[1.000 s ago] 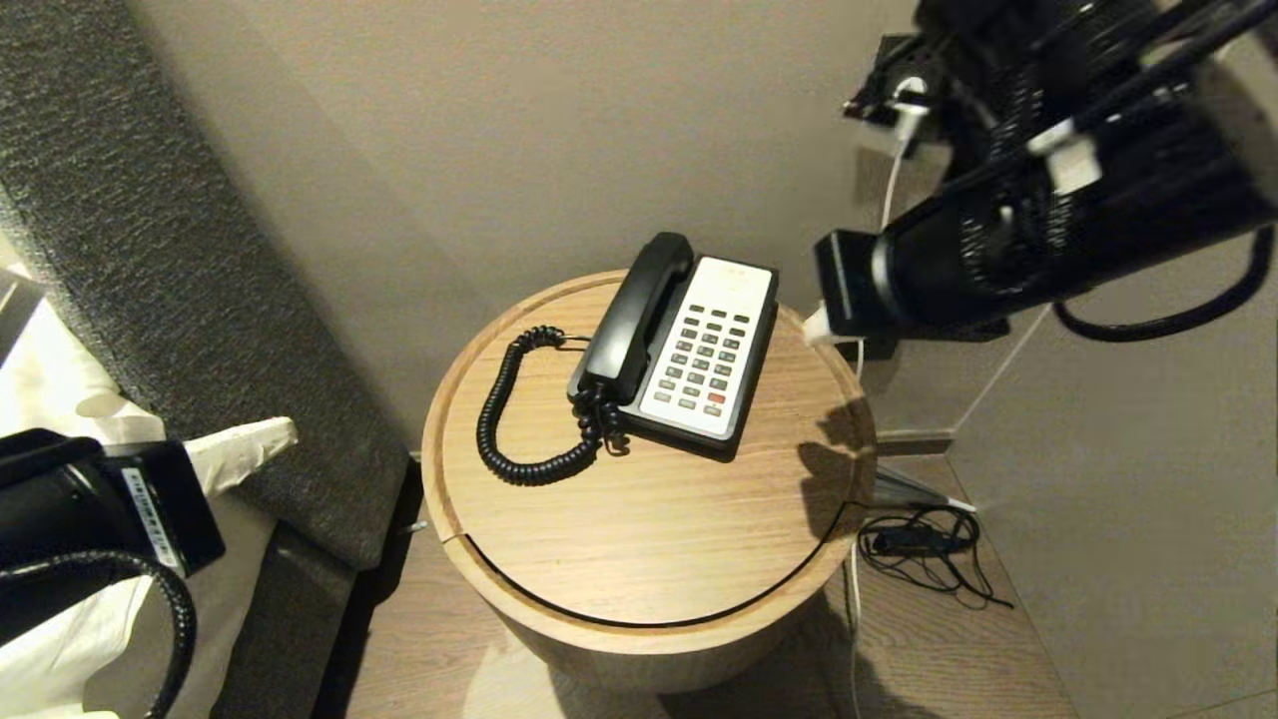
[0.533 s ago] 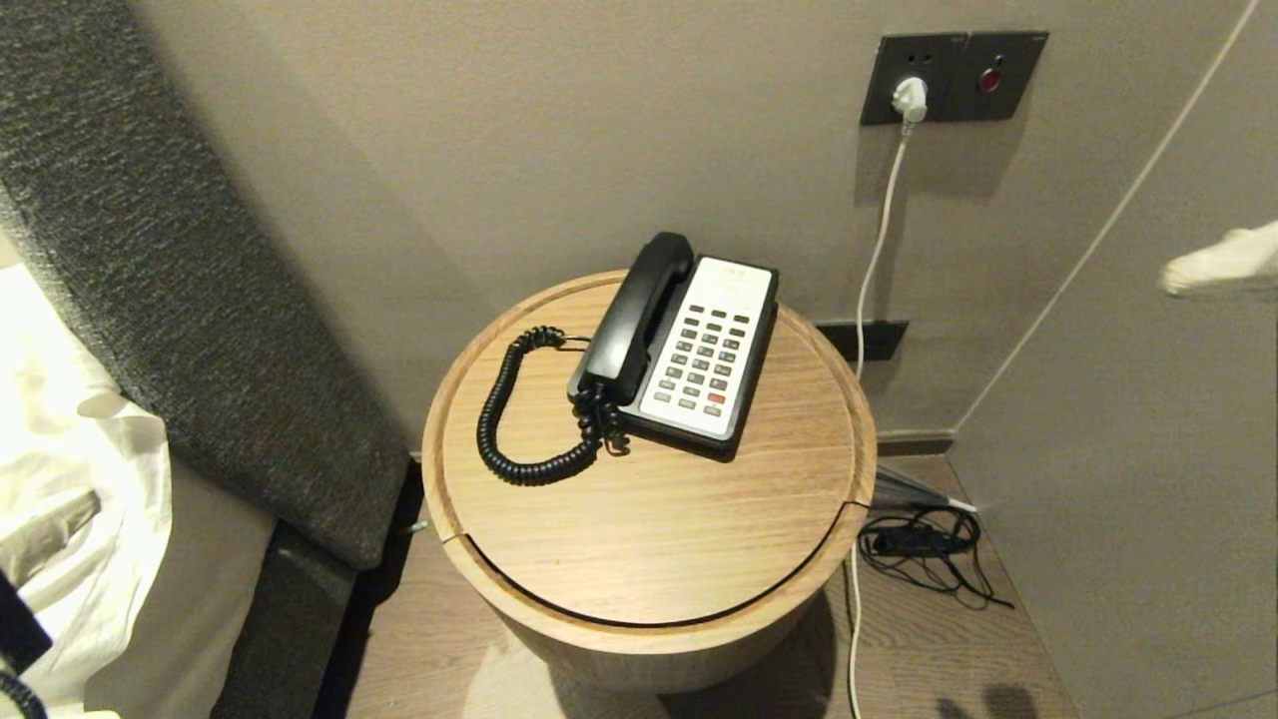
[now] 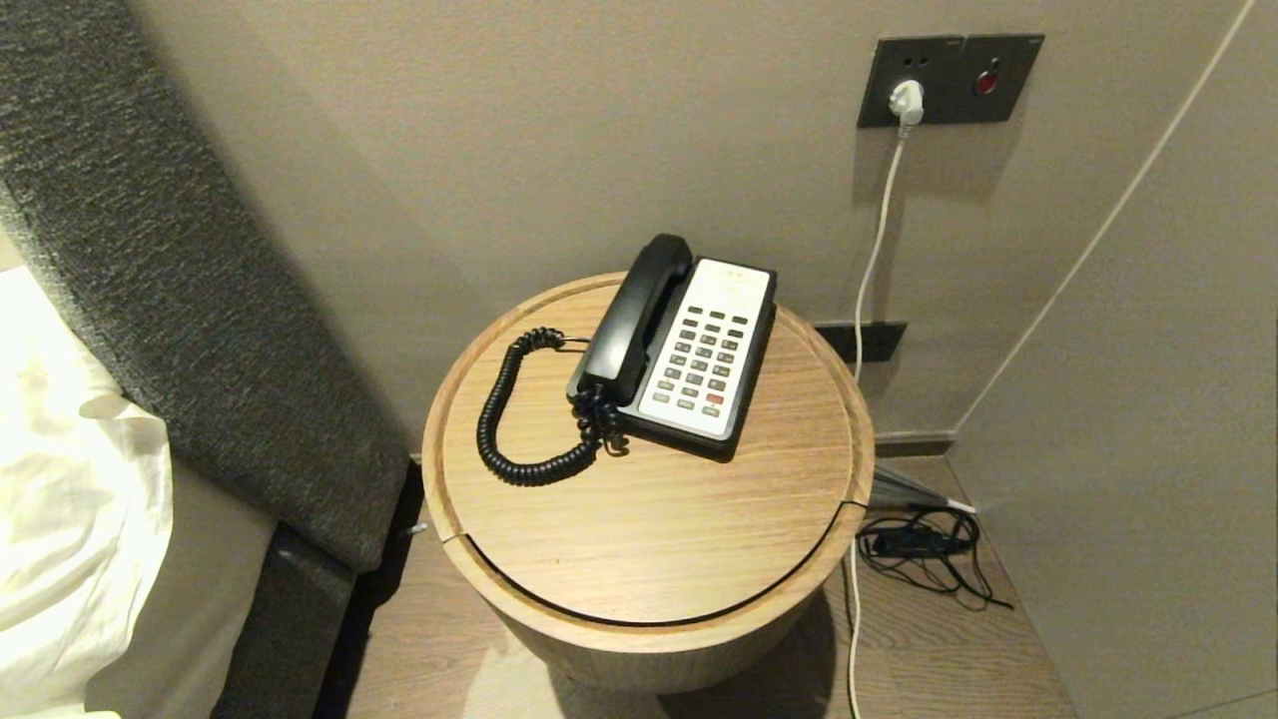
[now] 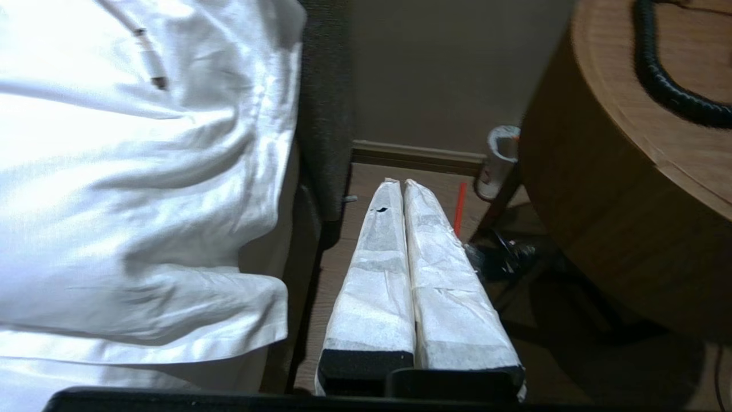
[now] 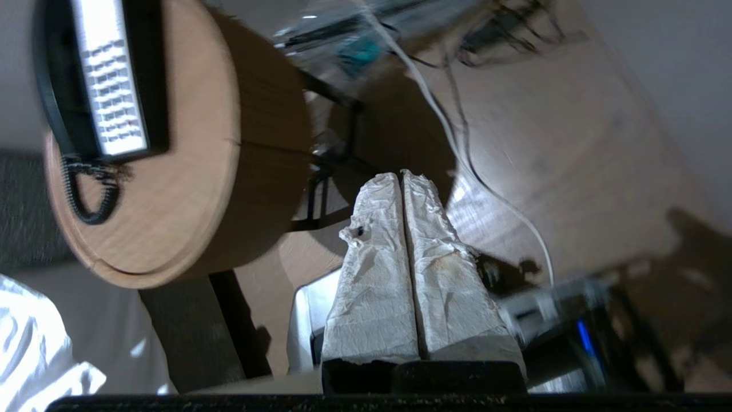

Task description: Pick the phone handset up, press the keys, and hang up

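Note:
A black desk phone (image 3: pixel 699 352) with a white keypad face stands on a round wooden side table (image 3: pixel 649 519). Its black handset (image 3: pixel 631 320) lies in the cradle on the phone's left side, with the coiled cord (image 3: pixel 509 419) looping over the table. Neither arm shows in the head view. My left gripper (image 4: pixel 398 184) is shut and empty, above table height, in front of the gap between the bed and the table. My right gripper (image 5: pixel 399 176) is shut and empty, above the floor to the table's right; the phone (image 5: pixel 108 86) shows far from it.
A grey padded headboard (image 3: pixel 160 280) and white bedding (image 3: pixel 70 519) are on the left. A wall socket (image 3: pixel 949 80) holds a white plug and cable (image 3: pixel 879 240). Black cables (image 3: pixel 924 549) lie on the floor at the right. Walls close in behind and to the right.
Both arms have pulled back out of the head view; the right arm was over the table's right side a second ago and the left at the lower left. The phone has not moved.

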Controlling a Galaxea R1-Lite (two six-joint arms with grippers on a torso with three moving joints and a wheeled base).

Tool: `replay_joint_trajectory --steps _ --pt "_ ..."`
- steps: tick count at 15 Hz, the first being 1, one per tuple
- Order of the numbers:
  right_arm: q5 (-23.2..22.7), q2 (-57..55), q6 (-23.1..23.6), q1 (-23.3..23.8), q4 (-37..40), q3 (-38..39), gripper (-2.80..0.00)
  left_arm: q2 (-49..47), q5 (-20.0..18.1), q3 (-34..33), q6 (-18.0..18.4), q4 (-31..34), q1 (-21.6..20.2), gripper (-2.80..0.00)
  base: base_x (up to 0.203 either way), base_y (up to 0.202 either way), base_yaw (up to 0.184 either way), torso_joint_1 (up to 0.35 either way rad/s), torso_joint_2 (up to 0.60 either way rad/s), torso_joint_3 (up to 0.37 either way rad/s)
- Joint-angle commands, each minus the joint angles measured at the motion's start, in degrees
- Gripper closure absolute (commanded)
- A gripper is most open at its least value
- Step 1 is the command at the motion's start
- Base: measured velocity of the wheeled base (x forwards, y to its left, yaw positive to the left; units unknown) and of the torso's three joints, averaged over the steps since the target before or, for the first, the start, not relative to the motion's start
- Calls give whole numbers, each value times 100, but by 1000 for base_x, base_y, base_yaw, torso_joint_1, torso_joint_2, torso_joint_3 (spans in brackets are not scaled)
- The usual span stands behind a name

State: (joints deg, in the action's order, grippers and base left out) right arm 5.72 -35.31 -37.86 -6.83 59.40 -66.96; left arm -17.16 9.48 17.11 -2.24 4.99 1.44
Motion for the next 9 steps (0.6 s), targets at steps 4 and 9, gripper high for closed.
replay_joint_trajectory --steps 4,9 --pt "-1198 1957 503 1550 728 690 0 520 -228 -273 95 34 -111 0 0 0 0 0 0 0" --pt "-1464 1966 650 1473 700 728 0 901 -238 -604 269 46 -200 0 0 0 0 0 0 0"
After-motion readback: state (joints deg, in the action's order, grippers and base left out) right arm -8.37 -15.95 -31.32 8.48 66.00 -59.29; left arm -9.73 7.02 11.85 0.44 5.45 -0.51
